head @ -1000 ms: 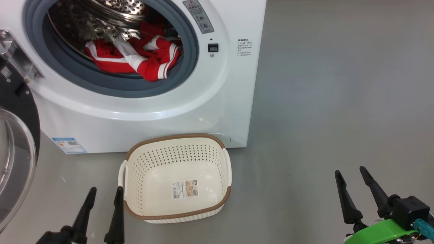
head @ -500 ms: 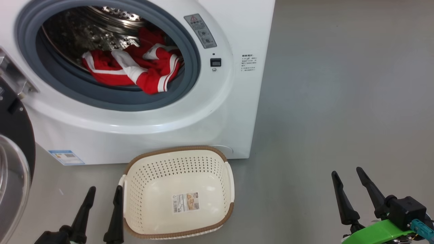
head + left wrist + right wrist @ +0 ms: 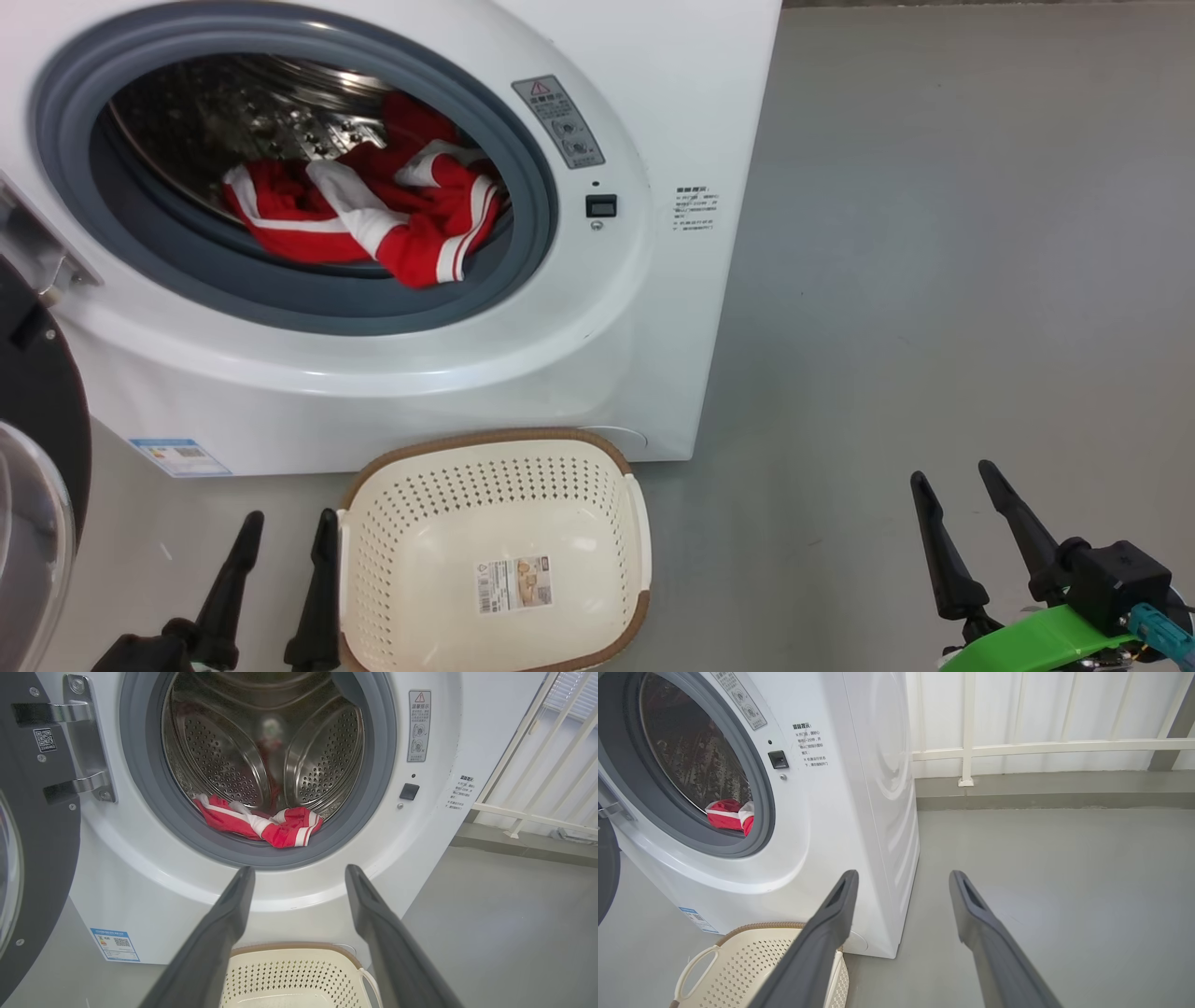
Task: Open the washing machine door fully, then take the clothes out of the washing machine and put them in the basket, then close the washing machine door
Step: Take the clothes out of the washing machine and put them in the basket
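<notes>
Empty, the left claw (image 3: 290,518) and right claw (image 3: 952,473) gape apart; red white-striped clothes (image 3: 373,229) lie inside the white front-loading washing machine (image 3: 373,401), cream perforated basket (image 3: 485,439) before it

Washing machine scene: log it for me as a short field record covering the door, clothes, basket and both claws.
door: swung open, at the left of the washing machine
clothes: red and white, in the drum, lying onto the grey gasket
basket: on the floor before the machine, no clothes in it
left claw: open, holding nothing, beside the basket
right claw: open, holding nothing, right of the basket
</notes>
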{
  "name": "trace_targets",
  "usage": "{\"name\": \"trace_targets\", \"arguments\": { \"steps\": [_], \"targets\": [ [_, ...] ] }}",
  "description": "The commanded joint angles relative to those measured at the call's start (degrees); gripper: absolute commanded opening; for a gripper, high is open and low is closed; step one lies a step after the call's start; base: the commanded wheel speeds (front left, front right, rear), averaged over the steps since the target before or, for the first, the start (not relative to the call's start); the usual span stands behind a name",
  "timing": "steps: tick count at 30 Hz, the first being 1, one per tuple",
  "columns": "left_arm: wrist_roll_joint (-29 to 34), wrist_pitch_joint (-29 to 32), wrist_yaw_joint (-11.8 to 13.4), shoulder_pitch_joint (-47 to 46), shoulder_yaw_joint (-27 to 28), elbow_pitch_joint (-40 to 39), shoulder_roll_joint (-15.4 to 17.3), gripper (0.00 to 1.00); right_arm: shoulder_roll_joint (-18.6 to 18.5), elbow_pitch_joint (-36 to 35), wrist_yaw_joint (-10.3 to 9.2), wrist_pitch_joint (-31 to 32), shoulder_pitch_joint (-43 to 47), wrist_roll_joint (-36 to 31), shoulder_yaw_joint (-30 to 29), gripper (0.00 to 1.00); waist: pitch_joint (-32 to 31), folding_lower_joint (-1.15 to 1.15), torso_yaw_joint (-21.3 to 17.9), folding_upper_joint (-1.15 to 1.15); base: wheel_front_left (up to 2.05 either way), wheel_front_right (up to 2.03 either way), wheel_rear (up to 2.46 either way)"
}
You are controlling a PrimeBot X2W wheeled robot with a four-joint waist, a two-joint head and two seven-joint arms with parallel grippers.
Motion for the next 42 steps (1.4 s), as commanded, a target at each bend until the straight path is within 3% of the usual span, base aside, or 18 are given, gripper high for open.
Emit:
{"name": "trace_targets", "arguments": {
  "steps": [1,18,30,42],
  "targets": [
    [-0.2,-0.3,-0.3,-1.5,1.9,-1.4,1.1,1.00,-0.6,-1.2,0.36,-0.5,-1.3,0.4,1.3,1.00,0.0,0.00,0.0,0.00,0.00,0.00,0.00],
    [0.0,-0.3,-0.3,-5.6,0.5,3.3,1.3,1.00,-0.3,-1.4,0.36,-0.5,-2.2,0.4,2.0,1.00,2.4,0.00,0.2,0.00,0.00,0.00,0.00],
    [1.4,-0.3,-0.3,-23.2,-3.3,16.5,3.7,1.00,0.2,-1.7,0.36,-0.5,-4.8,0.3,2.6,1.00,7.3,0.00,-0.9,0.00,0.00,0.00,0.00],
    [-1.2,1.0,-0.3,-40.4,-7.1,33.1,5.3,1.00,1.0,-1.9,0.36,-0.5,-8.1,0.3,2.8,1.00,11.9,0.00,-2.3,0.00,0.00,0.00,0.00]
  ]
}}
